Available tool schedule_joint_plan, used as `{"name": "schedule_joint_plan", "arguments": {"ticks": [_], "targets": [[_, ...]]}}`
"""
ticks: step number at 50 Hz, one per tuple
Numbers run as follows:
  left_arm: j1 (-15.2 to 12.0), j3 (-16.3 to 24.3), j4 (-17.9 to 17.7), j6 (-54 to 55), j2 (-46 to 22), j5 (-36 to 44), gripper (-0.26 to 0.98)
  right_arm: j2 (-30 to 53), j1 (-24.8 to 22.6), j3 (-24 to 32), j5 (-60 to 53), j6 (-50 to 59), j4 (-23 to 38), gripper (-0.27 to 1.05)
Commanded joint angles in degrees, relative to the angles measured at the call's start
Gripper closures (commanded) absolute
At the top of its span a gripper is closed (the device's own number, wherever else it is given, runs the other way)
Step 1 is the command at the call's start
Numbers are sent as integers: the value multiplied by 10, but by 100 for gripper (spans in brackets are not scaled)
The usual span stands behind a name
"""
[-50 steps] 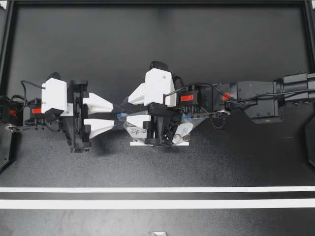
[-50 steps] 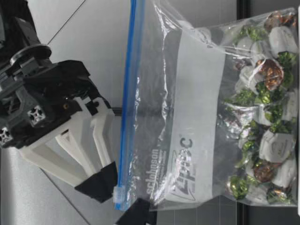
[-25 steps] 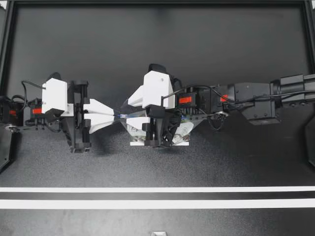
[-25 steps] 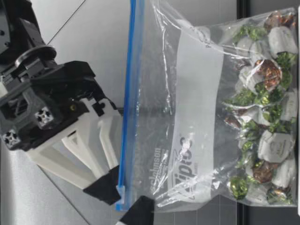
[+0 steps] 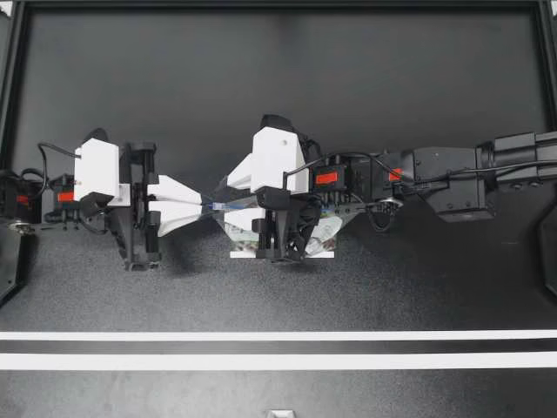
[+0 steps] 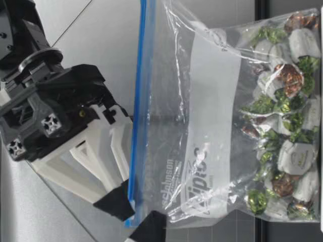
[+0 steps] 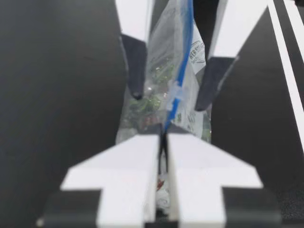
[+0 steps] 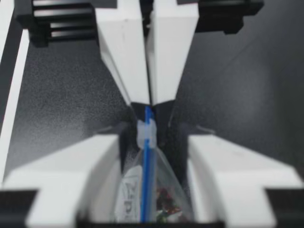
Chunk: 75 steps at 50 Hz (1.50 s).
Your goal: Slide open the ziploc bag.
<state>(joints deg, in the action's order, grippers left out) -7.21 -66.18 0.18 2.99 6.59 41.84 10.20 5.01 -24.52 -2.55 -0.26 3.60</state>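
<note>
A clear ziploc bag [image 5: 324,230] of wrapped candies stands upright at the table's middle, mostly hidden under my right arm. In the low view the bag [image 6: 212,126] shows its blue zip strip [image 6: 136,126] down the left edge. My left gripper [image 5: 205,207] is shut on the end of the strip. My right gripper [image 5: 221,203] is open, with a finger on each side of the pale slider [image 8: 144,133] and not touching it. Just ahead of my shut left fingers [image 7: 142,156], the slider [image 7: 175,92] sits between the right gripper's black pads [image 7: 135,66].
The black table [image 5: 278,78] stretches bare behind both arms. White tape lines [image 5: 278,359] run across it near the front edge. Black frame rails [image 5: 7,87] border the sides.
My left gripper has shut on the end of the zip strip. My right gripper has come down a little, its fingers slightly narrower.
</note>
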Motion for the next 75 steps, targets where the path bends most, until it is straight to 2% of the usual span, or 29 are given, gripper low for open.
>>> {"name": "schedule_joint_plan", "arguments": {"ticks": [1,12,22,37,46,63,75], "targets": [[-1,10,1,0,4,6,84,-11,-1,18,5,1,-1,44],[-1,7,1,0,4,6,84,-15,-5,35,47,0,-1,73],[0,5,1,-3,4,2,84,-31,-5,69,181,-5,3,85],[-1,3,1,-4,4,1,84,-47,-4,104,332,-36,16,86],[-1,-2,1,-4,4,1,84,-49,-4,106,359,-41,16,86],[-1,-4,1,-5,4,0,84,-70,-4,98,453,-61,16,86],[-1,-8,1,-6,9,0,84,-89,-4,73,518,-67,16,86]]}}
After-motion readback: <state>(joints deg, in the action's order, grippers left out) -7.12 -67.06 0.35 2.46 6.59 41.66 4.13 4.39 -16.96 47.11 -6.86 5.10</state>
